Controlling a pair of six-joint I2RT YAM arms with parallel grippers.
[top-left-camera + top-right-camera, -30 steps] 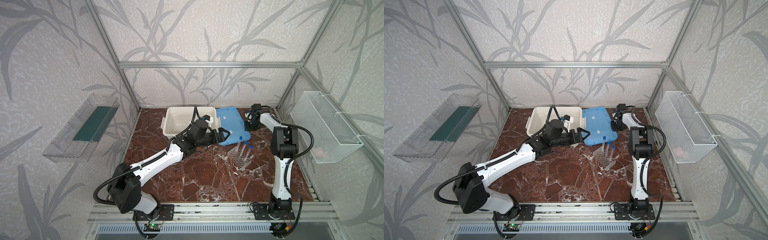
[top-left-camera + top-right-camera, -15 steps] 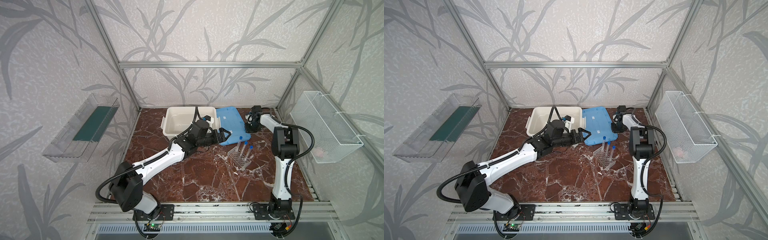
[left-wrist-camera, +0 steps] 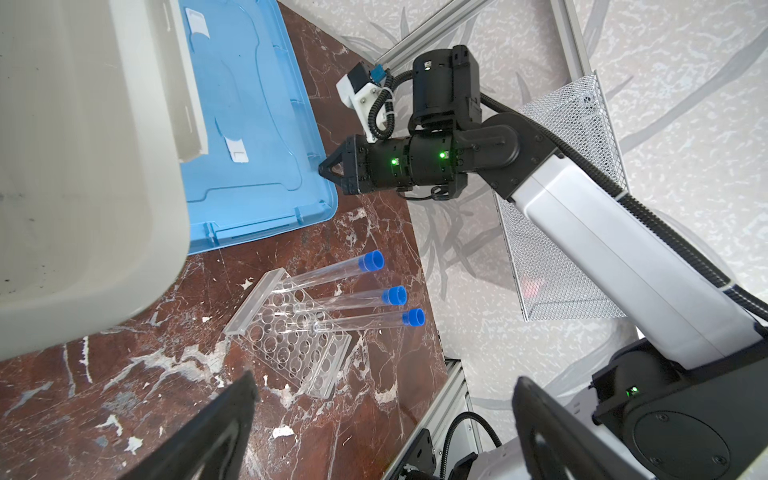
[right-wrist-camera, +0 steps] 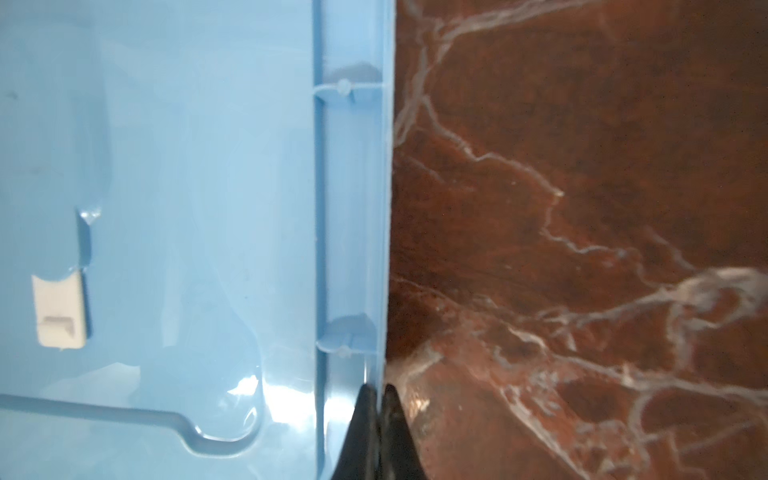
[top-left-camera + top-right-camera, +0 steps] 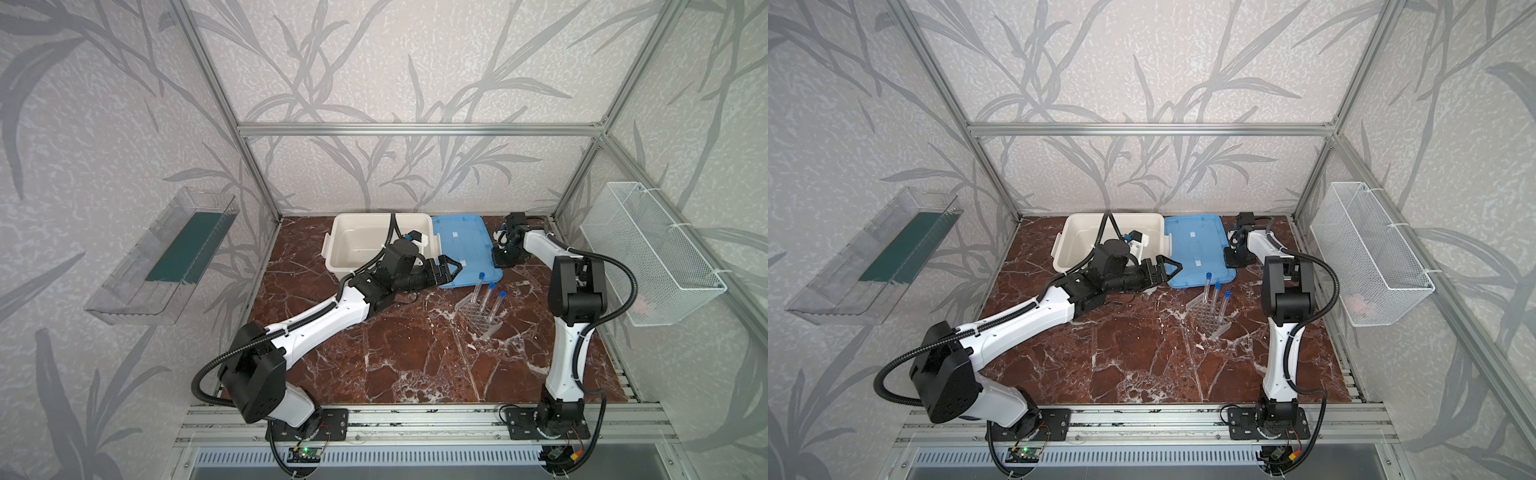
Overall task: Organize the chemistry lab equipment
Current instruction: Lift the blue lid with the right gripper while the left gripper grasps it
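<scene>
**Right gripper pinching the lid's rim; tubes standing in the rack**

The right gripper (image 4: 376,401) is pinching the thin outer rim of the blue lid (image 4: 166,166). Its two black fingers (image 4: 359,440) are pressing together on that edge. The flat of the lid is lying to one side of them and the marble table (image 4: 582,208) to the other.

The left gripper (image 5: 454,266) is hovering over the lid's opposite edge with its fingers (image 3: 216,428) spread wide, gripping nothing. The white tub (image 5: 361,245) is sitting right beside and behind its wrist.

The clear perforated rack (image 3: 291,345) is resting on the table just ahead of and below the left gripper's fingertips, near the lid's corner and apart from the right gripper. The three clear tubes (image 3: 332,272) are standing side by side in the rack's holes, blue caps uppermost, with no finger touching them.
</scene>
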